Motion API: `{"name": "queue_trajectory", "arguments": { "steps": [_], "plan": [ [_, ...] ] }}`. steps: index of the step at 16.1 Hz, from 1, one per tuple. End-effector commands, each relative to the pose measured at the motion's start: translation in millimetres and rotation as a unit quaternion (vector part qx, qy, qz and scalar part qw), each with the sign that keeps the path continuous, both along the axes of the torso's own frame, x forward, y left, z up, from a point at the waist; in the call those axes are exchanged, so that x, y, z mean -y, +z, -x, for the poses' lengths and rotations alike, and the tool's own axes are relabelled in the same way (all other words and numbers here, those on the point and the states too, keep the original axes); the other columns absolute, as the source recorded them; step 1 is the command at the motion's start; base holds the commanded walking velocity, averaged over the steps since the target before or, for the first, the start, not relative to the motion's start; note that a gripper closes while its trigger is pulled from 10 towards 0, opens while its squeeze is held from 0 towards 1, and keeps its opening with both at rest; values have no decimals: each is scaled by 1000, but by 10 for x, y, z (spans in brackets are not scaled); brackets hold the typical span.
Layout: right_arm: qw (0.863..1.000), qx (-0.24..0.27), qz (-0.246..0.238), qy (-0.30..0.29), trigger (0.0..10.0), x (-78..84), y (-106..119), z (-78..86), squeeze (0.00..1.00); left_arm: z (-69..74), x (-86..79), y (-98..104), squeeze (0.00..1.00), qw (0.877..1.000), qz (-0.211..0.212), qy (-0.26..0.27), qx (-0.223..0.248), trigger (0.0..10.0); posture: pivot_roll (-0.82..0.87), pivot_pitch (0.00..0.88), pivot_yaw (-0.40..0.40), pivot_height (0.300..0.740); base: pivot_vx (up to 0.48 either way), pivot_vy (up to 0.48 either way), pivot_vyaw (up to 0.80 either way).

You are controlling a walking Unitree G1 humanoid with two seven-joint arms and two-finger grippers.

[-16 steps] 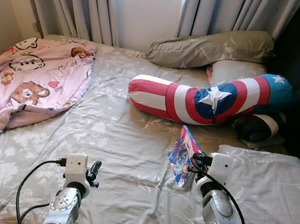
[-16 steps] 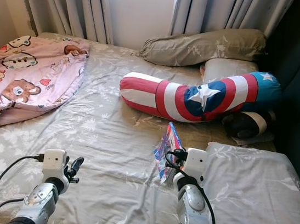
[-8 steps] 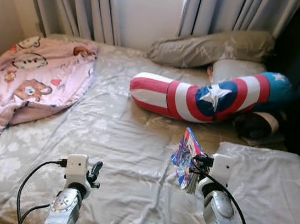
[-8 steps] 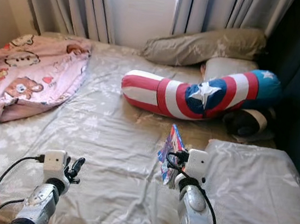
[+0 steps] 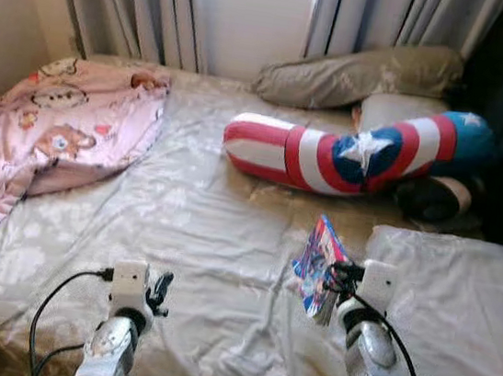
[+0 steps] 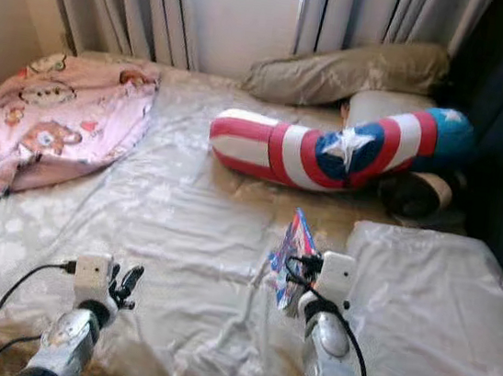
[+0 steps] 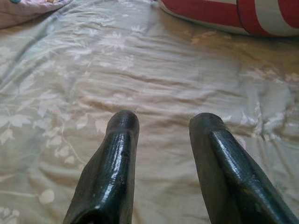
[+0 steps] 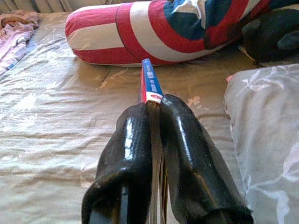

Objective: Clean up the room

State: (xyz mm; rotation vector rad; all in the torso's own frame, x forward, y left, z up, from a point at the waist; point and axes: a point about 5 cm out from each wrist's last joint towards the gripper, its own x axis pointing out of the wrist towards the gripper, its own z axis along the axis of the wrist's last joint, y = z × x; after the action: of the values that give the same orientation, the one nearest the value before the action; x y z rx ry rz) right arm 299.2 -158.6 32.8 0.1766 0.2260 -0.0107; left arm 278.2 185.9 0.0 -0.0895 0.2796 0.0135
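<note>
Bed sheet (image 5: 209,229) looks like soft matt cloth, wrinkly, with a faint floral print. Striped bolster (image 5: 348,159) is smooth fabric, the pink blanket (image 5: 47,124) looks fleecy. Book (image 8: 150,86) has a glossy paper cover, and both grippers' black fingers (image 7: 117,158) are shiny plastic.

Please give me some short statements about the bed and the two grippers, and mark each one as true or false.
1. The right gripper is shut on a thin book. True.
2. The left gripper holds the pink blanket. False: it is open, above bare sheet.
3. The striped bolster lies on the floor. False: it lies on the bed.
4. The pink blanket lies on the robot's left. True.
</note>
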Motion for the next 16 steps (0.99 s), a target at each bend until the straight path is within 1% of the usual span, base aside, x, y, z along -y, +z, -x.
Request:
{"name": "queue_trajectory", "arguments": {
  "steps": [1,2,4,6,8,9,10,11,12,13,14,15,16],
  "plan": [
    [1000,24,-6,-4,10000,24,59,-36,0,4,-1,-7,0,1000,-1,-3,-4,10000,59,0,-18,662,0,0,0],
    [1000,16,-4,-8,10000,50,27,-35,0,16,-10,-18,0,1000,-1,-3,-6,10000,61,0,-18,662,0,0,0],
    [999,3,-18,-27,10000,114,-9,-42,0,27,-17,-22,0,1000,-2,-4,-6,10000,70,0,-15,662,0,0,0],
    [998,-3,-44,-34,10000,150,-23,-63,0,41,-39,-27,0,1000,-4,-3,-5,10000,76,0,-13,662,0,0,0],
    [995,4,-86,-57,10000,202,2,-110,0,64,-87,-32,0,1000,-9,-1,-5,10000,91,0,-3,662,0,0,0],
    [995,2,-81,-55,10000,210,21,-145,0,73,-105,-34,0,1000,-11,-1,-5,10000,95,7,2,662,0,0,0],
    [996,5,-83,-43,10000,186,47,-179,0,80,-117,-38,0,1000,-13,-1,-6,10000,97,8,4,662,0,0,0],
    [995,17,-90,-27,10000,129,97,-230,0,93,-137,-41,0,1000,-17,-3,-6,10000,103,18,14,662,0,0,0],
    [995,21,-94,-22,10000,113,118,-250,0,97,-142,-43,0,1000,-18,-5,-7,10000,105,20,15,662,0,0,0],
    [993,36,-110,-20,10000,83,174,-299,0,120,-168,-48,0,1000,-22,-7,-6,10000,124,34,26,662,0,0,0],
    [988,47,-141,-27,10000,72,216,-334,0,135,-188,-51,0,1000,-25,-7,-6,10000,131,38,30,662,0,0,0],
    [978,49,-199,-49,10000,81,240,-379,0,165,-221,-61,0,999,-33,-10,-8,10000,145,50,40,662,0,0,0],
    [976,42,-207,-53,10000,78,232,-390,0,182,-236,-68,0,999,-37,-13,-9,10000,149,54,43,662,0,0,0]
  ]
}}
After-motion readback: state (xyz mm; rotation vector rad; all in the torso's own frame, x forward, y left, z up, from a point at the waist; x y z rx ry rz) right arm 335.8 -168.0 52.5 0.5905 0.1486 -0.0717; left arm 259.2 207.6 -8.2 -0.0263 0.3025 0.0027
